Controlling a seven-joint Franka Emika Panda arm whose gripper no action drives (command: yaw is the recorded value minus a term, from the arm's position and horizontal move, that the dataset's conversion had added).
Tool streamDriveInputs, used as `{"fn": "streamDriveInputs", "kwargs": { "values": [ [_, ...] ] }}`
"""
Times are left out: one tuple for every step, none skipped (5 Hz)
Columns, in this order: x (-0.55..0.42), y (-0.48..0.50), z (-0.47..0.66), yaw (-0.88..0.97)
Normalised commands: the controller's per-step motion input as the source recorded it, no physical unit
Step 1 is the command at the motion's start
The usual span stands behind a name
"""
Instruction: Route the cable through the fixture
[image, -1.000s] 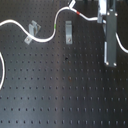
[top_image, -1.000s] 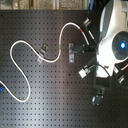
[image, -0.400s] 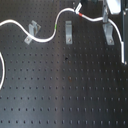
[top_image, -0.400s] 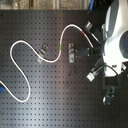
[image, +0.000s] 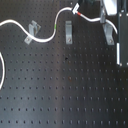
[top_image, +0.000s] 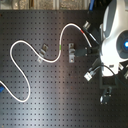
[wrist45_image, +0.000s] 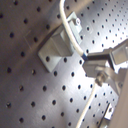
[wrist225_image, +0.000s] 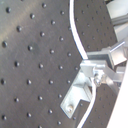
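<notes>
- The white cable (image: 44, 38) is lying across a black perforated breadboard table (image: 65, 95) in both exterior views, snaking in loose curves.
- In the first exterior view the cable is running from the first exterior view's left edge, dipping past a small metal clip fixture (image: 32, 31), then rising past a green band (image: 55, 24) toward a red band (image: 77, 13) near the top.
- A second metal clip fixture (image: 68, 33) is standing just below that rise, and a third (image: 108, 31) is standing toward the first exterior view's right, just left of the arm's dark column (image: 123, 40).
- In the second exterior view the cable (top_image: 30, 47) is forming a wide loop on the second exterior view's left, passing the left clip (top_image: 43, 51), carrying its green band (top_image: 60, 47) beside the middle clip (top_image: 73, 52), and arching up before reaching the white arm (top_image: 117, 37).
- The gripper (wrist225_image: 97, 75) is showing in the second wrist view as metal fingers (wrist225_image: 92, 66) pressing together on the cable (wrist225_image: 73, 35), which is running straight through them.
- In the first wrist view the cable (wrist45_image: 70, 30) is crossing over a grey bracket fixture (wrist45_image: 57, 42) and reaching the gripper (wrist45_image: 95, 70); whether it is sitting inside the bracket's slot I cannot tell.
- The cable is trailing on past the fingers as a thin strand in both wrist views.
</notes>
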Motion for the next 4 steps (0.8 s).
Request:
{"fn": "streamDriveInputs", "kwargs": {
  "values": [
    [-0.269, -0.014, 0.31, 0.0],
    [-0.309, 0.006, 0.29, 0.01],
    [-0.354, 0.025, 0.29, 0.1],
    [-0.376, 0.066, 0.3, 0.14]
  ]
}}
